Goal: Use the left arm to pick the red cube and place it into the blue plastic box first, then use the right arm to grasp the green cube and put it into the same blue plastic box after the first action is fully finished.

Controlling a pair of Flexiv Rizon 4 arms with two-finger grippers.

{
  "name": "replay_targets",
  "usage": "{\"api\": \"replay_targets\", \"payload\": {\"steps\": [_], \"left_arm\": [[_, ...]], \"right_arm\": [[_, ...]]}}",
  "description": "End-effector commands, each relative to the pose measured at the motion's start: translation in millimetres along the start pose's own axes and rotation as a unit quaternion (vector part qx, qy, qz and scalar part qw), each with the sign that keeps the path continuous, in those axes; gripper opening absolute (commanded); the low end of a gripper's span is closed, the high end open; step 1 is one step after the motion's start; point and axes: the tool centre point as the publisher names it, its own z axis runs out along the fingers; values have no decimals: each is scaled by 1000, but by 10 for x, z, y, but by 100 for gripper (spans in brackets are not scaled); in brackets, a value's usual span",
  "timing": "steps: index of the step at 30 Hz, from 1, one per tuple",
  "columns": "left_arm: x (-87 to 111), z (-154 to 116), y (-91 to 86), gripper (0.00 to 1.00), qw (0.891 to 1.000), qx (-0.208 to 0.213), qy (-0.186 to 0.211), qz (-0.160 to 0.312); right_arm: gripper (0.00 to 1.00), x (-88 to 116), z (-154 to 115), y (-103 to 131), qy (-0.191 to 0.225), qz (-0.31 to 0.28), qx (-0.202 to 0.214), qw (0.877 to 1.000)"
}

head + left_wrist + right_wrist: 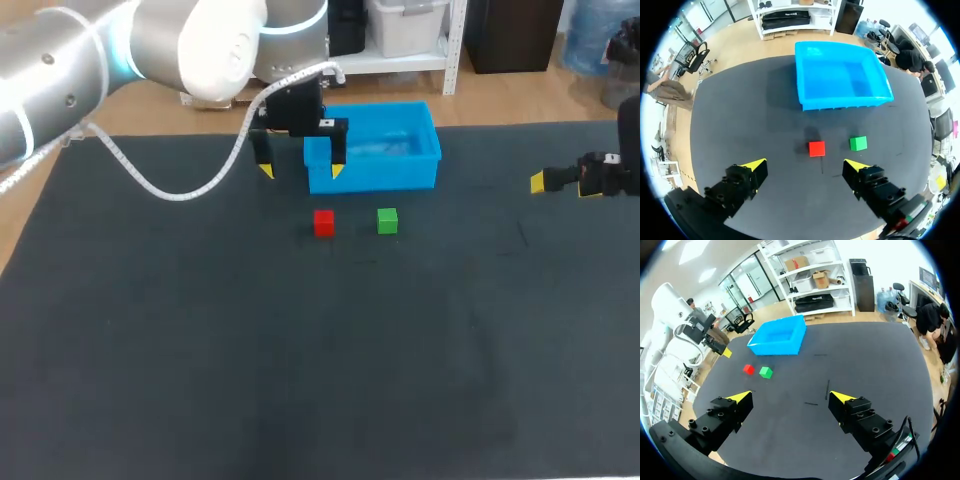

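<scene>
The red cube (323,222) and the green cube (387,221) sit on the worktop (200,350) just in front of the blue box (372,147). The left jaws hang spread wide by the box's front. They should drop around the red cube only, then pinch gently. The right jaws, far from the box, are spread too.

Robotics lab: robot arm (90,60), dark table (200,350)

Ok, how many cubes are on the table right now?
2. The red cube and the green cube sit apart, side by side, in front of the blue plastic box. None seems hidden.
</scene>
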Motion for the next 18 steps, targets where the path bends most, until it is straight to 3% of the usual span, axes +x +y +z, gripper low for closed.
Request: {"api": "replay_targets", "payload": {"steps": [1,18], "left_arm": [[-68,34,-71,100,1000,-4,8,1],[-38,206,-102,100,1000,-11,24,-1]], "right_arm": [[100,-1,0,-4,0,0,0,1000],[100,-1,0,-4,0,0,0,1000]]}}
